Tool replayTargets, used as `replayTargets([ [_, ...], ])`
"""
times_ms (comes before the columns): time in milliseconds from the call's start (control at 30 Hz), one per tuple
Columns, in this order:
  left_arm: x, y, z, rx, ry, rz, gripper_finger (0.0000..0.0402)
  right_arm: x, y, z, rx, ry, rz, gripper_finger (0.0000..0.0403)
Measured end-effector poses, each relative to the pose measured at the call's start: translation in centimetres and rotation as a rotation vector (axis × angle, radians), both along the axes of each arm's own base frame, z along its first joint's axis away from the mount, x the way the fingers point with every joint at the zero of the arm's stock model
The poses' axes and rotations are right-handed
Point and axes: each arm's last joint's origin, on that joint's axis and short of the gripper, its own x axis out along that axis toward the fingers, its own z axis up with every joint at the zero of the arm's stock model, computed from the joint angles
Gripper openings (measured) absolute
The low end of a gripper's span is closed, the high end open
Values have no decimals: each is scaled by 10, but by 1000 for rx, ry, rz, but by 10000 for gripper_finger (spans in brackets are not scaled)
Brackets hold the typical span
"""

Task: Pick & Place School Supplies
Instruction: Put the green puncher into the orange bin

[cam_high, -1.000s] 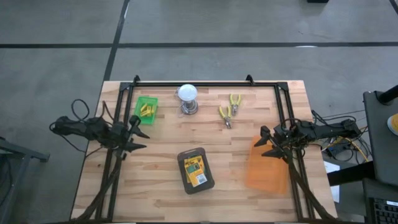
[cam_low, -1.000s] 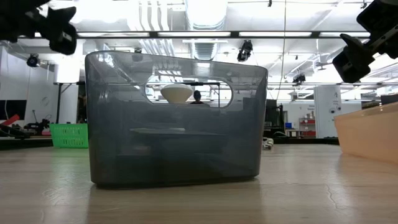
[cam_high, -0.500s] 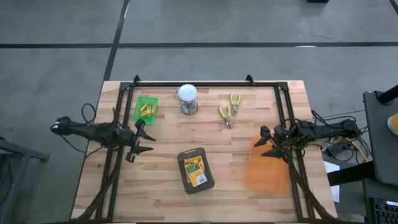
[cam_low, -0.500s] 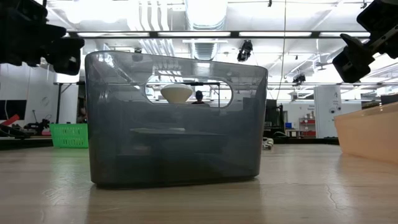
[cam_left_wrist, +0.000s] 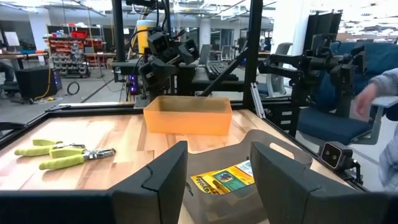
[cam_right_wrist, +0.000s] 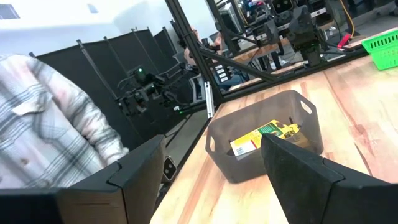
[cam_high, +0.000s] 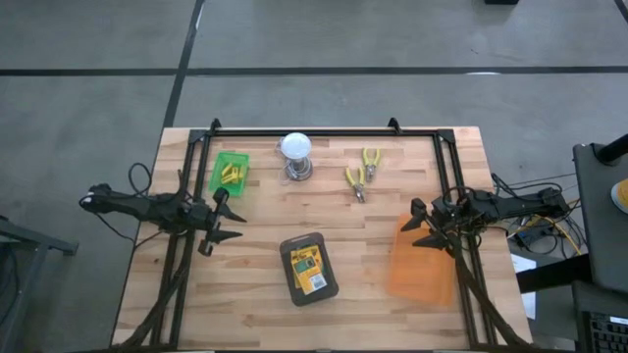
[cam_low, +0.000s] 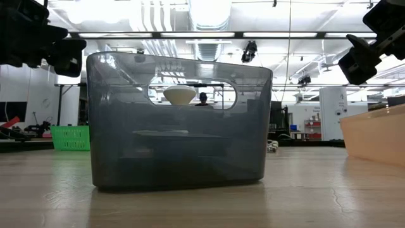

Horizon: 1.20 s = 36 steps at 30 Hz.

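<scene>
Green-and-yellow crayon boxes (cam_high: 308, 270) lie flat on the bottom of a grey bin (cam_high: 291, 245) near the table's middle; they also show in the left wrist view (cam_left_wrist: 225, 177) and the right wrist view (cam_right_wrist: 264, 137). Tiny yellow stick pieces (cam_high: 231, 175) lie in a small green basket (cam_high: 222, 162) at the far left. My left gripper (cam_high: 234, 225) hangs open above the table, left of the grey bin (cam_left_wrist: 273, 146), fingers pointing toward it. My right gripper (cam_high: 414, 226) hangs open above the orange bin's (cam_high: 422, 265) far left corner.
A white bulb on a metal base (cam_high: 295, 154) and yellow-handled pliers (cam_high: 361, 173) lie near the far edge. A dark frame (cam_high: 304, 130) borders the table. A person in a plaid shirt (cam_right_wrist: 50, 124) stands off the table's near side, and a hand (cam_left_wrist: 373, 93) shows beyond its near right corner.
My left gripper has moved a little toward the table's right, toward the grey bin, and come lower, then stopped about half a second ago. The right arm and all things on the table have kept still.
</scene>
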Motion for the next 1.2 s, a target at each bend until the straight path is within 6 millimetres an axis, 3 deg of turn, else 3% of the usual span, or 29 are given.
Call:
replayTargets([
  [467, 0, 0, 0, -2, 0, 1, 181, 0, -1, 0, 2, -4, -25, 267],
  [567, 0, 0, 0, -2, 0, 2, 181, 1, -2, 1, 85, 17, -65, 264],
  [833, 0, 0, 0, -2, 0, 2, 181, 2, -12, 11, 139, -84, -406, 267],
  [1133, 0, 0, 0, -3, -3, 4, 181, 5, -17, 21, 170, -162, -597, 261],
  [1200, 0, 0, 0, -3, -3, 4, 181, 6, -17, 32, 110, -176, -625, 260],
])
